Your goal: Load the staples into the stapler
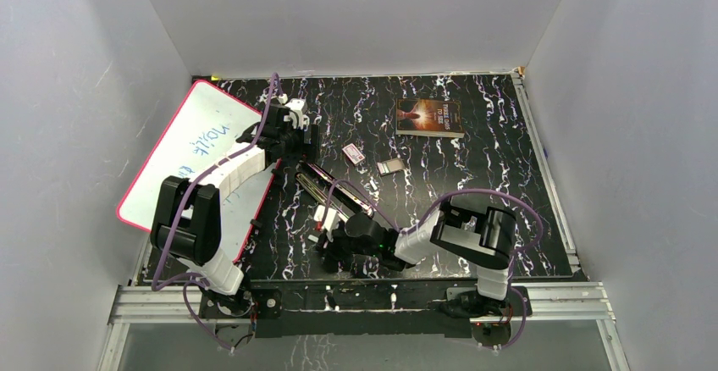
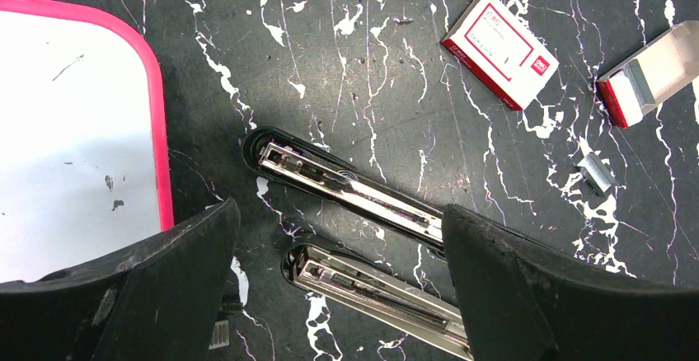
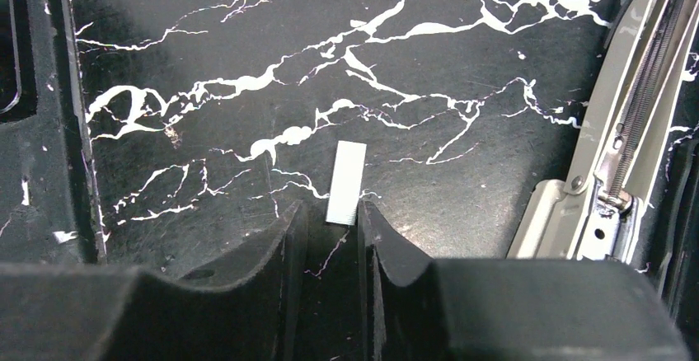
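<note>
Right end effector [image 3: 334,211] flanks the staples [image 3: 346,180], pointing lengthwise away.

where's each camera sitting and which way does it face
top external: high behind the arms, looking down on the table; both arms show
left wrist: on the left arm, looking down at the open stapler past the left tool
right wrist: on the right arm, facing a staple strip by the right tool
shared: the stapler, in all three

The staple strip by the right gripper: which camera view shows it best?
The right wrist view: the staple strip lies on the table, its near end inside the right gripper. I cannot make it out in the top view, and the left wrist view misses it.
</note>
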Tool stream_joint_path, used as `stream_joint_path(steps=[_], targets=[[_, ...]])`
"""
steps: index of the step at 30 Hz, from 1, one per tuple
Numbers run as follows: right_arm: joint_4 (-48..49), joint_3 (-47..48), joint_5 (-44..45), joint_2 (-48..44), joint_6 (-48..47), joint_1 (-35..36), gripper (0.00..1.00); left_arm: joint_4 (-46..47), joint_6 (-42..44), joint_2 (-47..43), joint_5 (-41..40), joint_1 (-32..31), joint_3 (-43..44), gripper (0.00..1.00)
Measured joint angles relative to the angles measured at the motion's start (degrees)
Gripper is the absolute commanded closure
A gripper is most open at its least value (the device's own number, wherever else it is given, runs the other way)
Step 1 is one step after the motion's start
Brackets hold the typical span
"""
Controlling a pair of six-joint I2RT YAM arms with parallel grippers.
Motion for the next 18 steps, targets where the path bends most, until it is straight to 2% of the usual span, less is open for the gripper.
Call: stream_joint_path(steps=[9,13,14,18], targets=[[0.07,0.00,0.35,0.09,0.00,0.13,0.79,-0.02,0.00,0.00,0.00,0.00,0.00,0.08],[0.09,0.04,0.94,0.24,0.11,0.28,0.80,0.00,0.00,0.00,0.00,0.00,0.00,0.08],[0.09,0.13,1.20,0.33,0.15,0.37,0.79,0.00,0.00,0.00,0.00,0.00,0.00,0.08],[0.04,0.39,1.62,0.61,0.33,0.44,0.60,0.00,0.00,-0.02,0.00,0.00,0.00,0.08]])
